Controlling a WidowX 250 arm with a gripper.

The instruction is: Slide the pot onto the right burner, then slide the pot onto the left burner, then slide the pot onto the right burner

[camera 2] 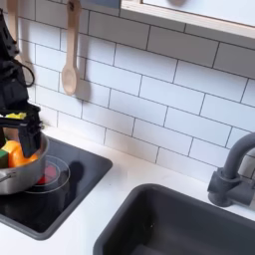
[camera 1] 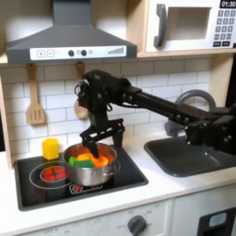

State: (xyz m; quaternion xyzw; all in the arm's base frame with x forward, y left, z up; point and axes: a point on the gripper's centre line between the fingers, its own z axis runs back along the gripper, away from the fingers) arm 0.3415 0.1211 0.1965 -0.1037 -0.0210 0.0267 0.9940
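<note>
the pot (camera 1: 92, 166) sat on the cooktop (camera 1: 129, 180), over the right burner (camera 2: 48, 175) as the first exterior view's right has it; in the second exterior view thin pale rings around a red centre showed just beside its wall. orange, green and yellow food pieces lay inside it. the left burner (camera 1: 53, 172), with its solid red centre, lay bare beside the pot, touching nothing.

our gripper (camera 1: 98, 140) hung at the pot's rim, its jaws spread wide and reaching down into or just over the pot; we could not tell whether they pressed on the wall or gripped anything.

we judged that the pot stood on the right burner, so one leg at least looked done, but which leg we could not say from this alone. any slide to the left burner would be left to do.

near the pot stood a yellow cup (camera 1: 50, 147), and beyond it a wooden spatula (camera 1: 35, 97) hung on the tiles.
</note>
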